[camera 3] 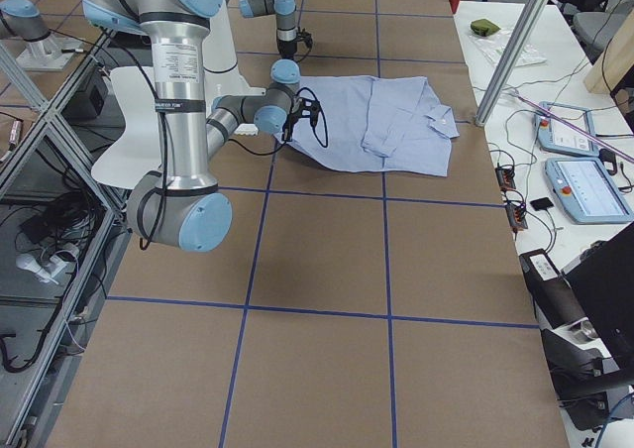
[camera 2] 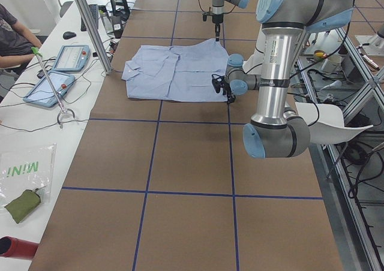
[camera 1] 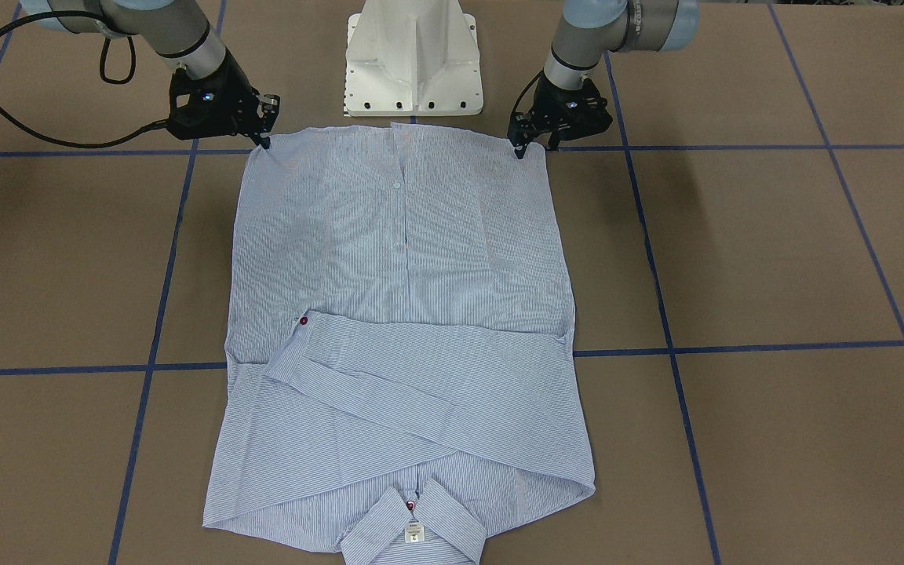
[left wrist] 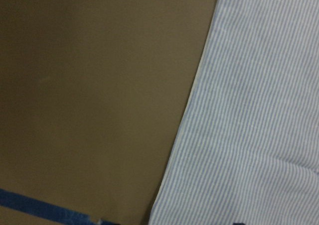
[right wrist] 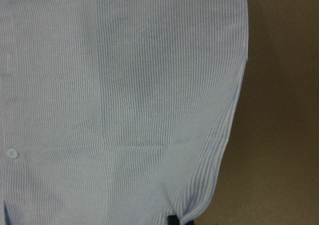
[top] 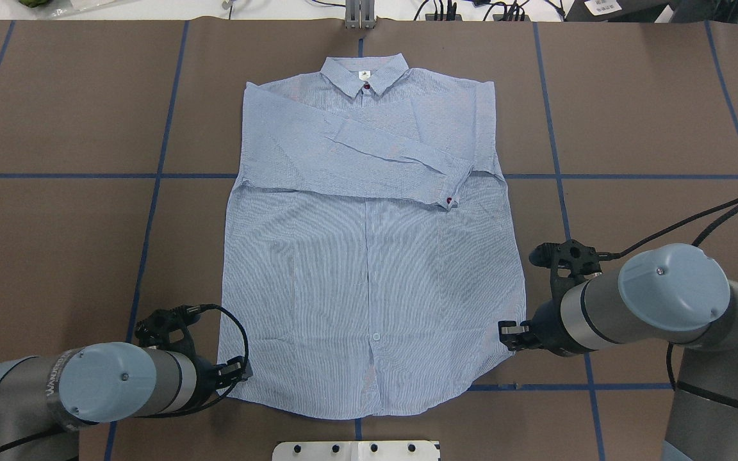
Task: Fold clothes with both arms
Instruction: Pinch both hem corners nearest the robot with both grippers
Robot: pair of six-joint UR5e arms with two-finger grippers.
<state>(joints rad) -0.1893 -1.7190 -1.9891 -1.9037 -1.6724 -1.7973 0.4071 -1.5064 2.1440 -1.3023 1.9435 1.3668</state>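
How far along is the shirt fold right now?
Done: both sleeves lie folded across the chest of the shirt. In hand: the left hand and right hand sit at the corners of the hem; grip unclear. Left: the body lies unfolded, so folding hem to collar remains.

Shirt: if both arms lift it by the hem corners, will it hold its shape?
Probably not: the shirt lies flat with soft creases, so it looks floppy and its middle would likely sag between the left gripper and right gripper. The fabric looks thin, so likely light. The folded sleeve lies loose on top and may slip.
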